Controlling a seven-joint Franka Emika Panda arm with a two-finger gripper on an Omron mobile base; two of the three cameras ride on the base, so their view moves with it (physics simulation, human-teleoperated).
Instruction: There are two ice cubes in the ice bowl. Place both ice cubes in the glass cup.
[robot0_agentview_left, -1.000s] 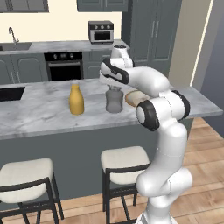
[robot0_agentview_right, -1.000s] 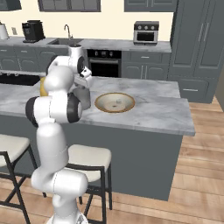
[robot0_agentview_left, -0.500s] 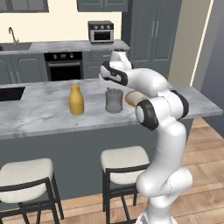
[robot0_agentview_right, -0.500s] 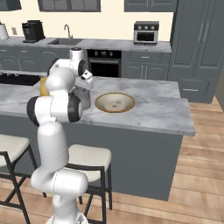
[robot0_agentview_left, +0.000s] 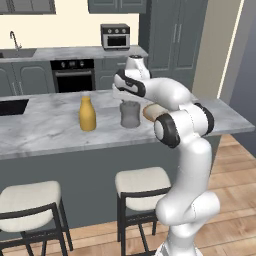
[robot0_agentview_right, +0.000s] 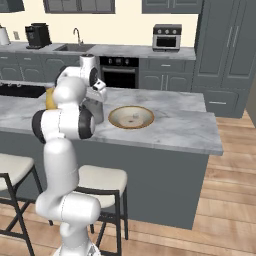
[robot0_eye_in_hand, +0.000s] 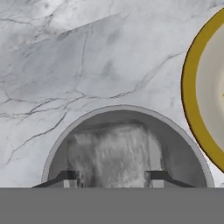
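Fingertips of the end effector (robot0_eye_in_hand: 112, 177) stand apart at the bottom of the hand view, with a pale, translucent ice cube (robot0_eye_in_hand: 109, 153) between them; whether they press on it cannot be told. Around it opens the round mouth of the glass cup (robot0_eye_in_hand: 127, 144), standing on the marble table (robot0_eye_in_hand: 65, 65). Beside the cup, to one side of the end effector, lies the ice bowl (robot0_eye_in_hand: 192, 100), its tan rim close to the cup but apart. From the base, a yellow bottle (robot0_agentview_left: 87, 114) stands on the cup's far side from the bowl.
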